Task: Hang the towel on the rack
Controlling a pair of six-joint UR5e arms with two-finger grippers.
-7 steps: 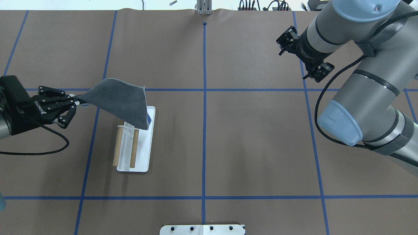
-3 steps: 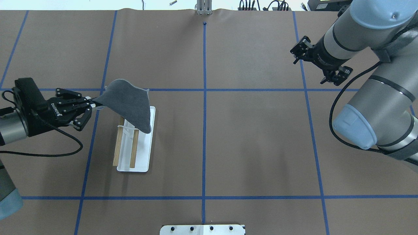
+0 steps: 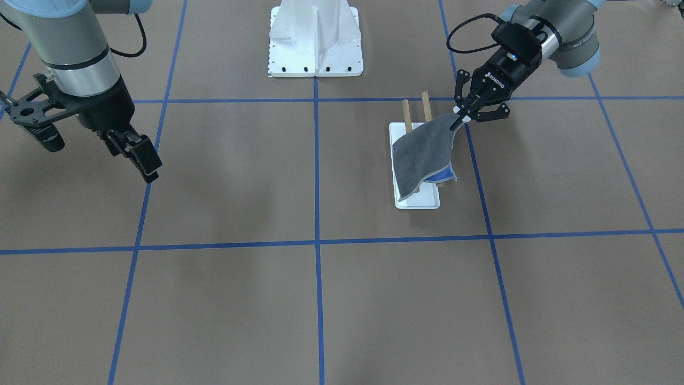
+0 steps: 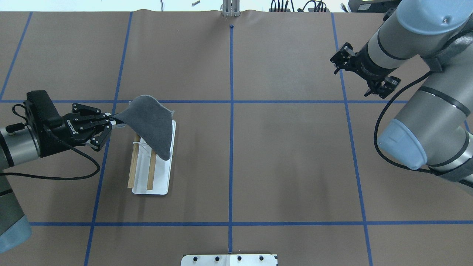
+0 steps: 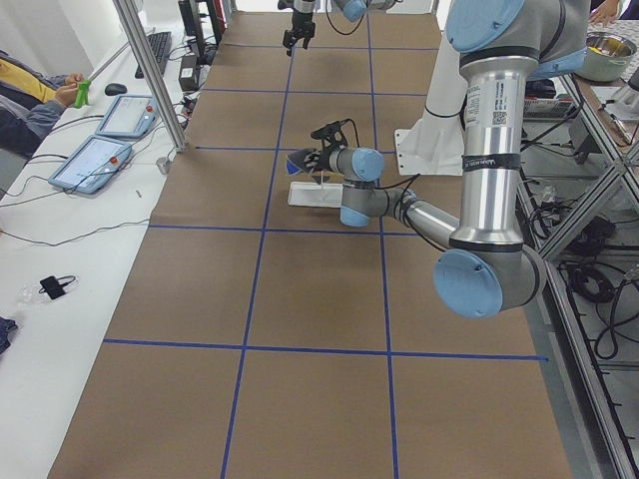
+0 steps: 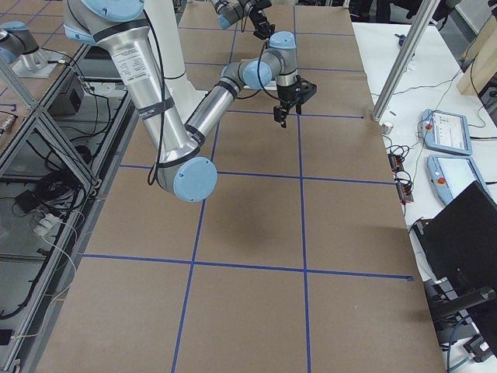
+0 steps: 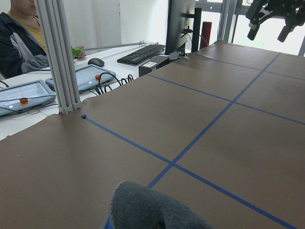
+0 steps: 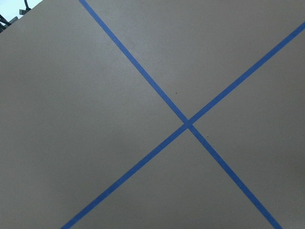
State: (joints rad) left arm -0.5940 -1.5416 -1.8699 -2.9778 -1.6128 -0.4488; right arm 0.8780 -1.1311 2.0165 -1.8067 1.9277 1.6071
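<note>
The dark grey towel (image 4: pixel 152 123) hangs from one corner and drapes over the far end of the rack (image 4: pixel 159 181). A bit of its blue underside shows (image 3: pixel 441 175). The rack has a white base (image 3: pixel 418 202) and two wooden dowel rods (image 4: pixel 150 173). My left gripper (image 4: pixel 111 119) is shut on the towel's corner, just left of the rack, and also shows in the front view (image 3: pixel 458 121). The left wrist view shows a towel fold (image 7: pixel 152 210). My right gripper (image 4: pixel 351 83) is open and empty, far off at the right (image 3: pixel 101 160).
The large white bolted pedestal (image 3: pixel 315 37) stands at the robot's side of the table, and its edge shows in the overhead view (image 4: pixel 229 259). Blue tape lines (image 8: pixel 187 124) cross the brown table. An aluminium post (image 4: pixel 230 9) stands at the far edge. An operator (image 5: pixel 30 95) sits beyond it.
My left gripper has moved right toward the rack with the towel corner, and the cloth has bunched more over the rods. My right arm has shifted right, still open.
</note>
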